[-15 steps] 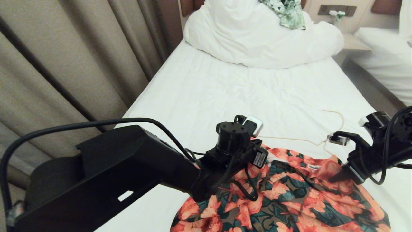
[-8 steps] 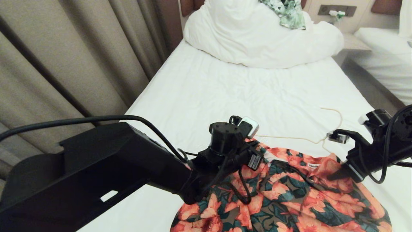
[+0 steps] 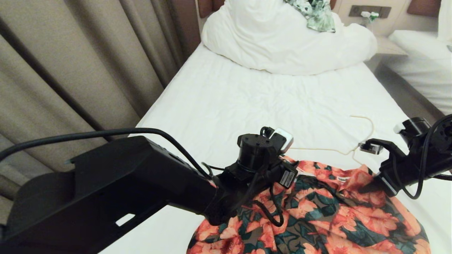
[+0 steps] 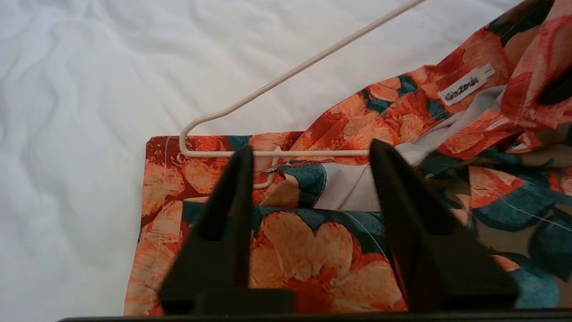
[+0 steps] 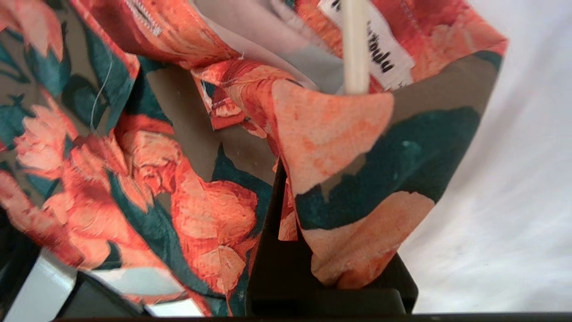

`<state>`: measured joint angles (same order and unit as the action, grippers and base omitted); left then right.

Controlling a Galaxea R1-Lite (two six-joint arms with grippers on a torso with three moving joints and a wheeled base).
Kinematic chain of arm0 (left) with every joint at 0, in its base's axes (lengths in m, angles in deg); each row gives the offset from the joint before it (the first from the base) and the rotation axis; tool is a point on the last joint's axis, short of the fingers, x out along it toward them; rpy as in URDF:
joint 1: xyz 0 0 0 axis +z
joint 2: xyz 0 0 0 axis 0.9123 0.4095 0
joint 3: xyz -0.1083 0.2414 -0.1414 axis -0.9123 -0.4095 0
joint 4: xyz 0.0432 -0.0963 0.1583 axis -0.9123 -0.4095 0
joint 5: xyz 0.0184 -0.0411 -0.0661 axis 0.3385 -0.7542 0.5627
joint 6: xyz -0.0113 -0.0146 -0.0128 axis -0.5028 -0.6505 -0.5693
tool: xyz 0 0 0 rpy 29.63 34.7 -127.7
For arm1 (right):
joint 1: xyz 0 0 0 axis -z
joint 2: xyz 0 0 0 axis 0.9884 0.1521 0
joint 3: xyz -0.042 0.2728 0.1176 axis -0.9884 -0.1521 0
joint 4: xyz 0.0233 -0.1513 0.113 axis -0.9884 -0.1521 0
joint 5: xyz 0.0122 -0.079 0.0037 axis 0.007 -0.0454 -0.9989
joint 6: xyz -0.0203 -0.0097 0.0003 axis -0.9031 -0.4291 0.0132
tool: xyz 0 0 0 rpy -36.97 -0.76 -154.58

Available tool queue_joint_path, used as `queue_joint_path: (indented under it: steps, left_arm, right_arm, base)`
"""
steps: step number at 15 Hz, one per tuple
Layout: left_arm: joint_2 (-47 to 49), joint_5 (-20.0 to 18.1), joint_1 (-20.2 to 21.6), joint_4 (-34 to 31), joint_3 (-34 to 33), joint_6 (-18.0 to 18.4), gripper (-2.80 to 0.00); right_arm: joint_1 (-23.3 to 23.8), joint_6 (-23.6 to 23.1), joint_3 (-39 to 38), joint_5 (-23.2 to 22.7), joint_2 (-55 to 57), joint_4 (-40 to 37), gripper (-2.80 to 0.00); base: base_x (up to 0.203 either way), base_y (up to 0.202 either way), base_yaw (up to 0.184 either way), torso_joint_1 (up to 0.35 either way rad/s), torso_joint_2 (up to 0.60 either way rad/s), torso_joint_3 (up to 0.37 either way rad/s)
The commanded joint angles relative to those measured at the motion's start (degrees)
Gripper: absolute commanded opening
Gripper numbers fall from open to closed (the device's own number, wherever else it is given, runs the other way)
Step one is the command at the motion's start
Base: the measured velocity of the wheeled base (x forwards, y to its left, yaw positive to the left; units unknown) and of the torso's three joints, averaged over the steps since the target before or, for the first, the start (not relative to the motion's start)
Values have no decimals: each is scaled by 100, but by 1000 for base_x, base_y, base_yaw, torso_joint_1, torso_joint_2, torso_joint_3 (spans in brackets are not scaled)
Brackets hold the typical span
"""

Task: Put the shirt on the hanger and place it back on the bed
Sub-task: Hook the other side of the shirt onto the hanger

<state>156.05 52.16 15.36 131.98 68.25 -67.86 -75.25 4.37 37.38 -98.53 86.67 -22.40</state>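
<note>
Lying rumpled near the foot of the bed, the shirt is soft, thin cloth printed with big orange-pink flowers on dark green and brown, its collar label showing. The hanger is thin, smooth cream wire; its rounded shoulder bend rests on the shirt's sleeve edge, one arm running out over the wrinkled white sheet, and its curved hook lies on bare sheet beyond the collar. The left end effector hovers over that sleeve, its black wedge-shaped fingers spread apart with nothing between them. The right end effector is pressed together, pinching a fold of the shirt at the collar. A puffy white duvet is heaped at the headboard end, leaving a wide stretch of bare sheet between it and the shirt. Pleated beige curtains hang close along the bed's left edge.
</note>
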Motion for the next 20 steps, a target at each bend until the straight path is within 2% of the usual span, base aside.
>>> queue_joint_path:
  steps: [1,8,16,17,20]
  left_arm:
    - [234,2,-4,-37,198,4,0]
    - [663,2,12,-36,385,11,0]
    - [1072,11,68,-162,1061,4,0]
    - [1085,11,81,-162,1069,4,-280]
    - [1137,11,90,-162,1060,4,-280]
  right_arm:
    - [48,-21,4,-19,-25,105,-280]
    - [191,-74,47,-19,-59,146,-280]
    - [199,-83,47,-19,-50,146,-280]
    - [199,-48,47,-19,-48,146,-280]
    - [199,-101,47,-19,-33,269,-280]
  base:
    - [0,0,0,0,0,0]
    - [0,0,0,0,0,0]
    - [0,0,0,0,0,0]
    - [0,0,0,0,0,0]
    - [0,0,0,0,0,0]
